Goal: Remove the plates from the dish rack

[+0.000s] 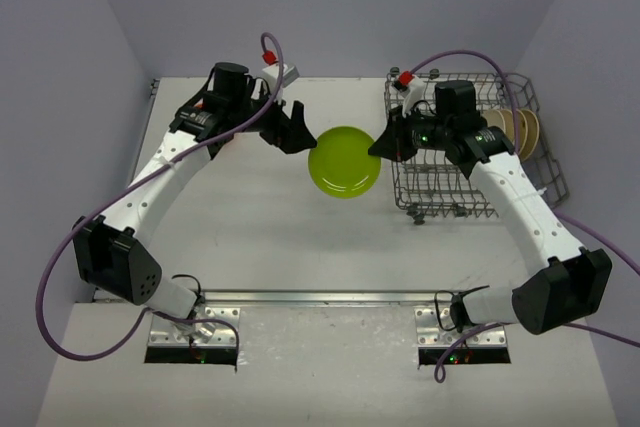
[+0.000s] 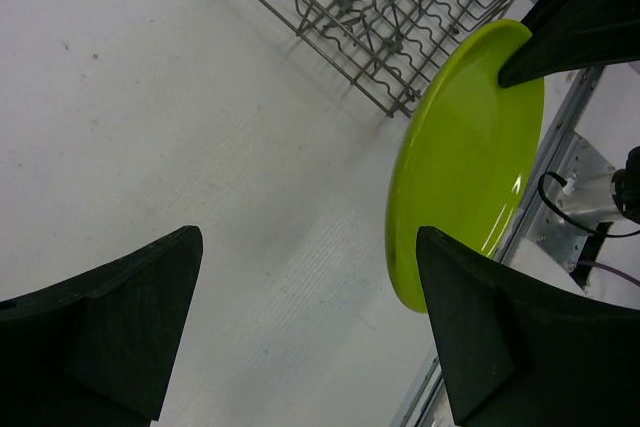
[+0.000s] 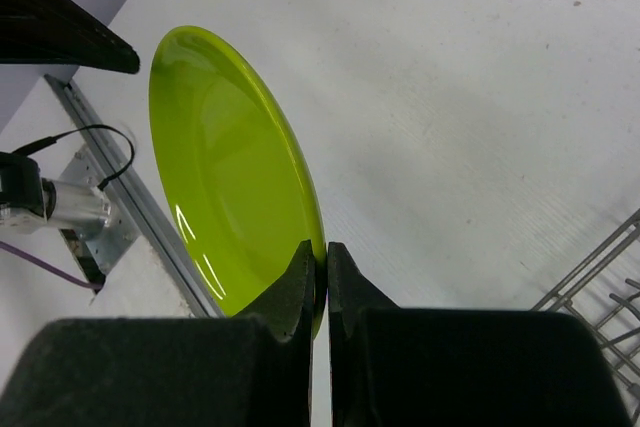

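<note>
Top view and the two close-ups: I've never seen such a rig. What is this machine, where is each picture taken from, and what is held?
Two robot arms are bolted to a white table. The top view looks down from above; each close-up comes from a camera on one wrist. The right hand pinches the rim of a green plate. The left hand is open beside the plate's opposite edge. A wire dish rack holding beige plates stands at the right.
</note>
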You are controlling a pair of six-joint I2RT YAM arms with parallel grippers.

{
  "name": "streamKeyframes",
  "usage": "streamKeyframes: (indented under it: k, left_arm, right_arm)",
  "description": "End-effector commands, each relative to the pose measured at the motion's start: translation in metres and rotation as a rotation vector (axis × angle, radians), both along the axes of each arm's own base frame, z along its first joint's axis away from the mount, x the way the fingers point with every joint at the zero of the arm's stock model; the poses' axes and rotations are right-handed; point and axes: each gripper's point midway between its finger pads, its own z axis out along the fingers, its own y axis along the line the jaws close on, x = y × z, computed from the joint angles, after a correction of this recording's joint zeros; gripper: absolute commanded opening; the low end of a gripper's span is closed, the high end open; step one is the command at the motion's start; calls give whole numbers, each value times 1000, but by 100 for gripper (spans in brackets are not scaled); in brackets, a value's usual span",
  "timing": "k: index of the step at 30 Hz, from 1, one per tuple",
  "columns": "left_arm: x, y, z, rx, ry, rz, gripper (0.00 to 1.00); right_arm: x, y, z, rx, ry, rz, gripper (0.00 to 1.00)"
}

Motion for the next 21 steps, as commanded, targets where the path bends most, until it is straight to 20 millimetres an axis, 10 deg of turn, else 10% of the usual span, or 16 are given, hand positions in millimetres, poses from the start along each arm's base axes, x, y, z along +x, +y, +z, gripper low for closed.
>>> streamKeyframes:
  k: [1, 8, 16, 21]
  left_arm:
    - [-9, -14, 7, -22, 6, -79, 85]
    - [-14, -22, -11, 15, 27, -92, 66]
    - [-13, -22, -23, 26, 67, -96, 3]
    - [-3, -9, -31, 38, 101, -69, 0]
  right_arm:
    - [0, 13, 30, 68, -75, 32, 0]
    - [-4, 17, 29, 73, -69, 44, 0]
    - [4, 13, 30, 63, -75, -8, 0]
    - [14, 2, 22, 35, -57, -96, 23]
